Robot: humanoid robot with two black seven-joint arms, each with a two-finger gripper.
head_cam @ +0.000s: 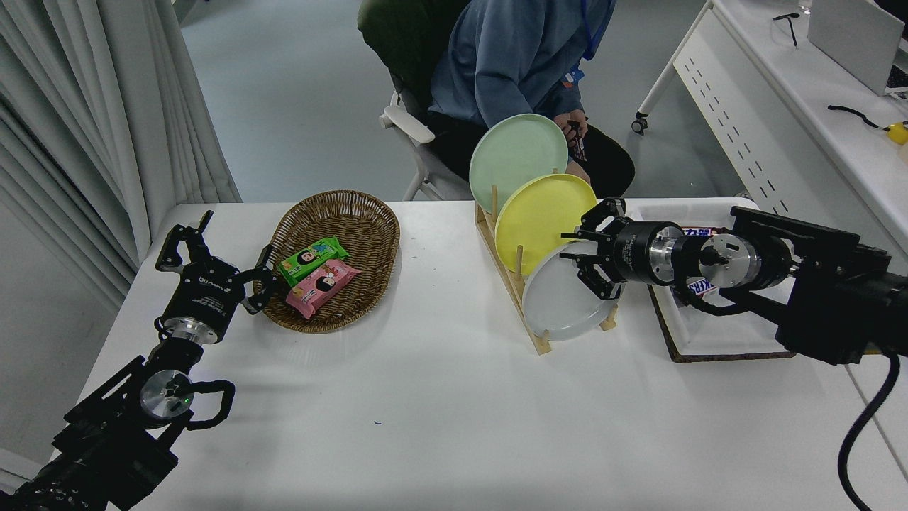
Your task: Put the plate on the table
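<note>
The pale grey plate (560, 301) stands on edge in the nearest slot of a wooden rack (528, 326) on the white table (440, 404). My right gripper (578, 259) is open, reaching in from the right at the plate's upper right rim, its fingers spread above and below that edge. Whether they touch the plate cannot be made out. The left gripper (213, 259) is parked open at the table's left side, beside the basket.
A yellow plate (543, 213) and a pale green plate (518, 152) stand behind in the same rack. A wicker basket (337, 259) holds two snack packs. A white tray (709, 326) with candy bars lies under my right arm. A person (518, 64) sits at the far side.
</note>
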